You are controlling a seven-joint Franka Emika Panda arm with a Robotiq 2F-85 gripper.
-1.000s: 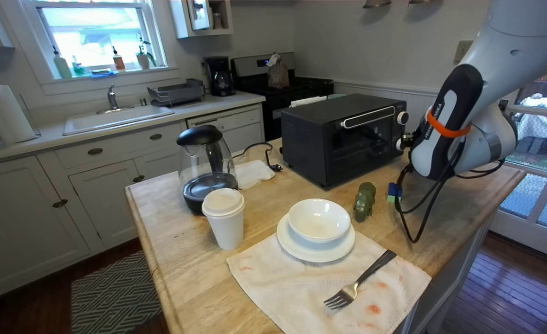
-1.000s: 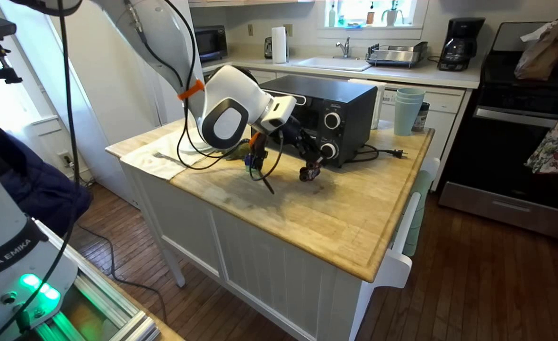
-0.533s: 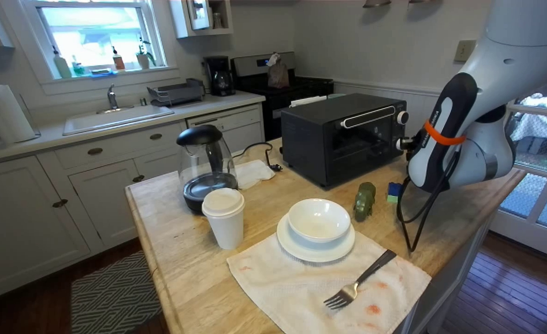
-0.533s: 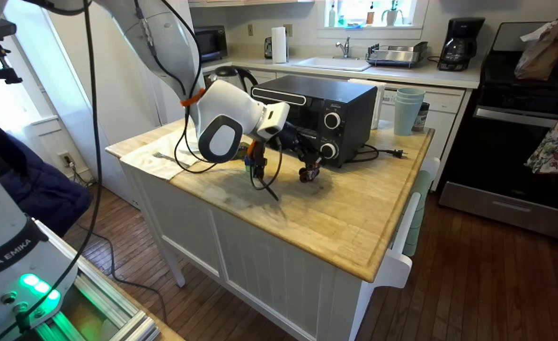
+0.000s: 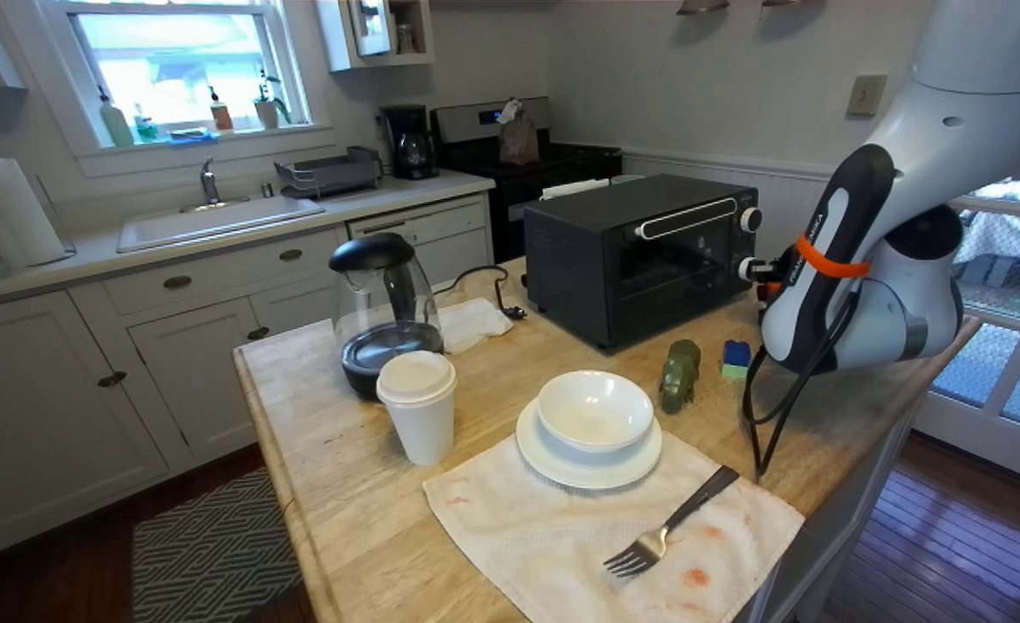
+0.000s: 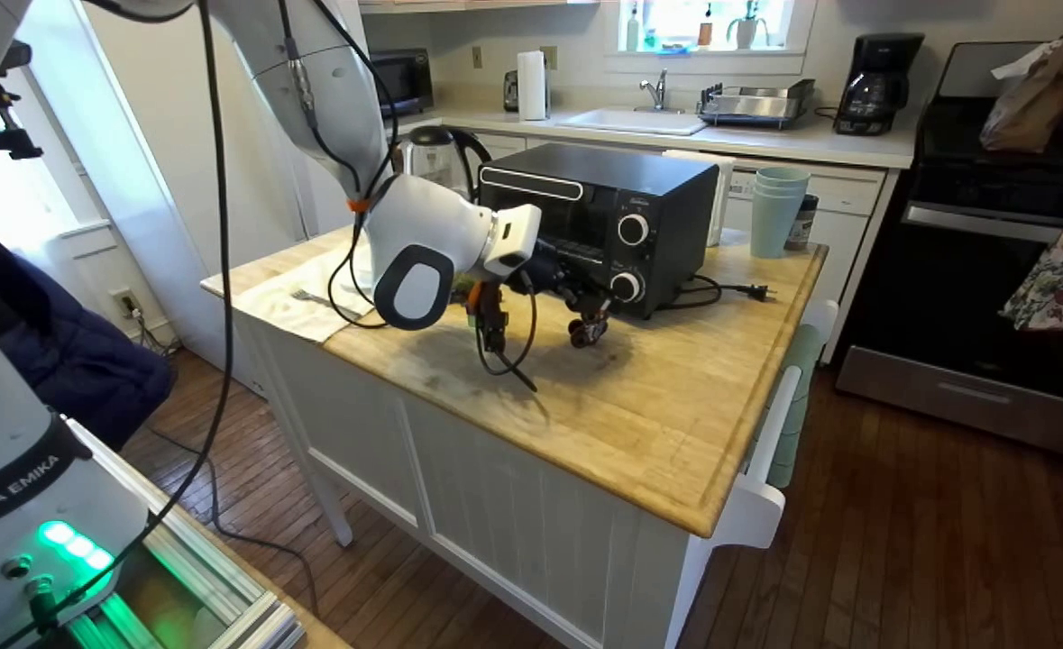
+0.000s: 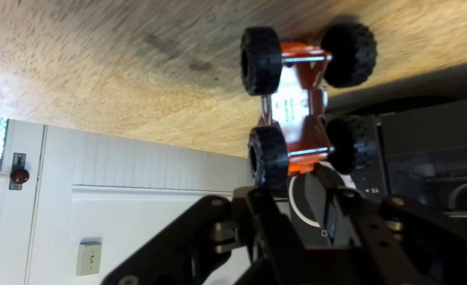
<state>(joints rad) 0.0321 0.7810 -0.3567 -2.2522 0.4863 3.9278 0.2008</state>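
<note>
Wht bowl (image 5: 596,407) on plate (image 5: 592,472); fork (image 5: 667,526) on cloth (image 5: 544,554); cup (image 5: 420,415) nr kettle (image 5: 399,298).

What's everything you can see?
Wooden tabletop: 1, brown, middle
Wheeled toy vehicle: 1, orange-black, over tabletop
Boxy toaster oven: 1, black, on tabletop
Glass kettle: 1, clear-black, on tabletop
Lidded cup: 1, white, by kettle
Fabric cloth: 1, cream, on tabletop
Round plate: 1, white, over cloth corner
Round bowl: 1, white, on plate
Metal fork: 1, silver-black, on cloth
Animal figure: 1, green, by oven
Small blocky thing: 1, blue-and-green, by figure
Stacked tumblers: several, pale blue, on tabletop
Coffee maker: 1, black, on counter
Sink: 1, white, in counter
Stove: 1, black-silver, beside counter
Robot arm: 1, white-black, over tabletop
Fingers: 2, black, gripping vehicle
</note>
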